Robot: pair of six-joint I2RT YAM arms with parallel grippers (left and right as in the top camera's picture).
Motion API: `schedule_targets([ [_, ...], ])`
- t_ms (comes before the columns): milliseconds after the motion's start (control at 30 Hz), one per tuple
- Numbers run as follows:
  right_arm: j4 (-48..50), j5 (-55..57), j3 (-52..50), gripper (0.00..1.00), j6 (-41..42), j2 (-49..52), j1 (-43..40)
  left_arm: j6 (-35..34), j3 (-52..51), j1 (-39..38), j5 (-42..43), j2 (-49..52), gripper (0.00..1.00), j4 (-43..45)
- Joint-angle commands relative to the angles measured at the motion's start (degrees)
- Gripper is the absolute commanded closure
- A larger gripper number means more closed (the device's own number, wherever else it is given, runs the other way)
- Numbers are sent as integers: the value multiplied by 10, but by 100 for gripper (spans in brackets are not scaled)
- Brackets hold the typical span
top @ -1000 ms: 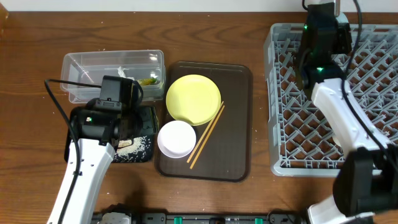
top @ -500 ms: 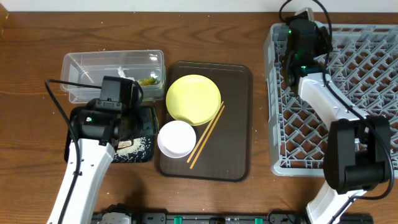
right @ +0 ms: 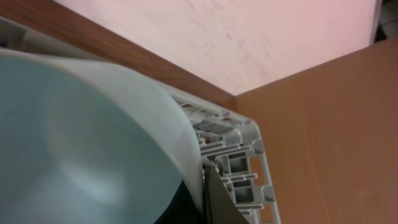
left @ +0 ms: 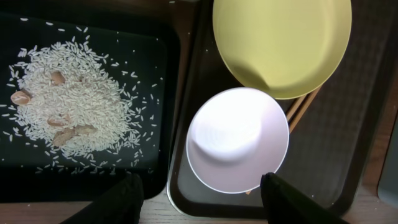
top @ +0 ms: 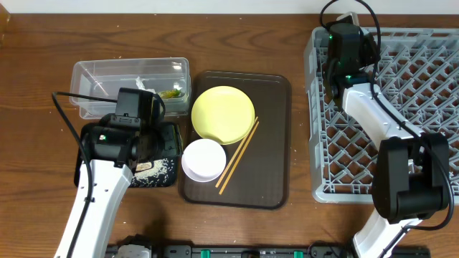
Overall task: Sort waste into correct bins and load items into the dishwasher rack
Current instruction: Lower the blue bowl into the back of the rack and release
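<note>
Rice (left: 81, 99) lies heaped in the black tray (left: 155, 74) toward the tabletop's left edge. The left claw (left: 202, 186) hangs with jaws apart and empty where that tray meets the brown tray (top: 272, 143), which carries the white bowl (left: 236, 137), yellow plate (top: 223, 113) and chopsticks (top: 238, 155). The right claw (right: 198, 186) is clamped on the blue bowl's (right: 81, 143) rim at the grey rack's (top: 423, 122) far left corner.

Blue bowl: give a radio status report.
Right gripper shut on blue bowl, at rack corner. Left gripper open over rice tray's right edge. Nothing seen blocking.
</note>
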Motion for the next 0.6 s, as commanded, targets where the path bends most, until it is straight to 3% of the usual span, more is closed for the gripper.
schedule_targets([
  [0, -33, -5, -2, 99, 48, 3, 11, 5, -3, 2, -5, -1, 36, -1],
  [267, -111, -2, -2, 99, 132, 2, 34, 5, -3, 2, -5, -1, 37, -2],
  [567, -125, 7, -2, 99, 157, 2, 37, 5, -3, 2, -5, -1, 36, -2],
])
